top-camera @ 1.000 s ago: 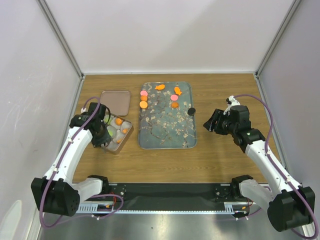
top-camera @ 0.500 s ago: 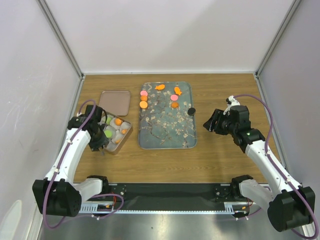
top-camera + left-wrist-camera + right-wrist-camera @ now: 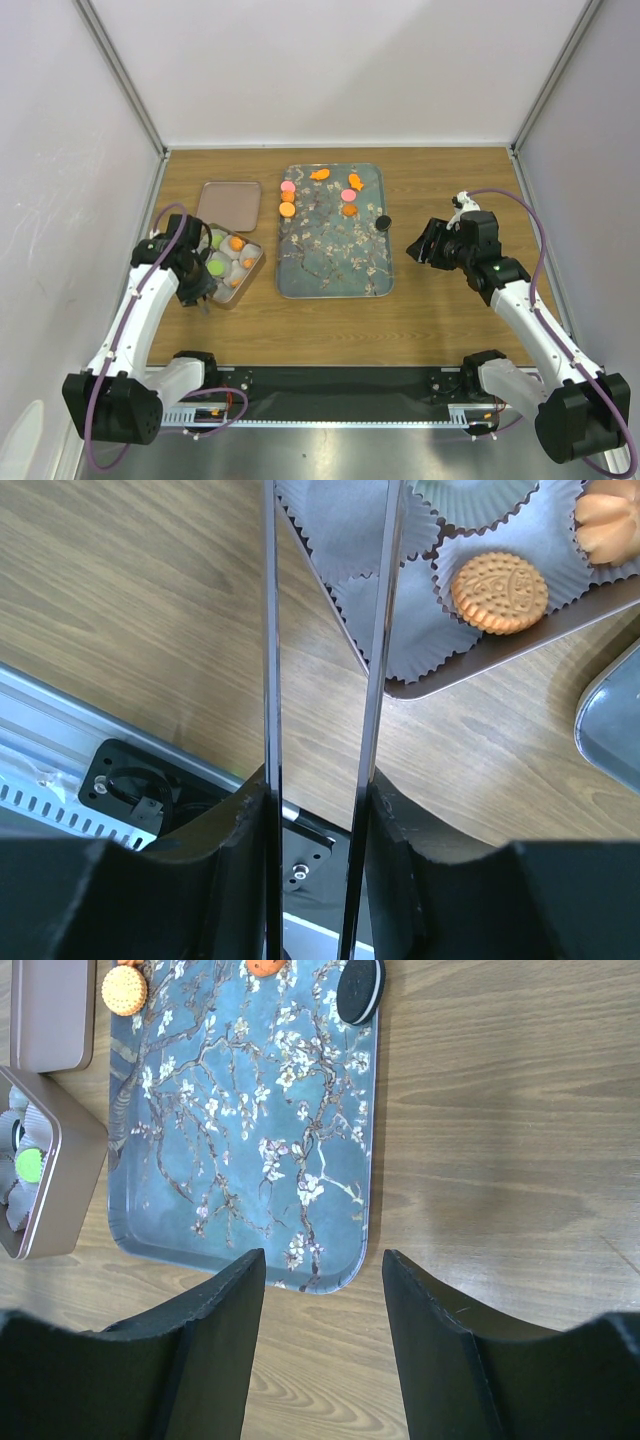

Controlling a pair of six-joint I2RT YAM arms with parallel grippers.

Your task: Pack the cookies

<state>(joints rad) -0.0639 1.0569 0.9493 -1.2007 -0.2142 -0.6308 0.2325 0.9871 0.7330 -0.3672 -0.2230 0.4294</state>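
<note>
Several cookies lie at the far end of the floral tray (image 3: 335,255): pink (image 3: 288,186) and orange discs (image 3: 287,210), orange fish shapes (image 3: 320,174), and a black disc (image 3: 382,222) on the right rim. More sit in paper cups in the square tin (image 3: 252,275), including a green one (image 3: 216,267) and an orange one (image 3: 499,590). My left gripper (image 3: 197,285) (image 3: 318,790) is shut on thin metal tongs (image 3: 384,630). The blades stand apart with nothing between them, by the tin's near-left corner. My right gripper (image 3: 418,245) (image 3: 322,1260) is open and empty, right of the tray.
The tin's brownish-pink lid (image 3: 230,203) lies on the table behind the tin. White walls and metal posts close in the left, right and far sides. A black rail (image 3: 340,385) runs along the near edge.
My left gripper has moved from above the tin toward the near left, to its corner. The right arm has not moved.
</note>
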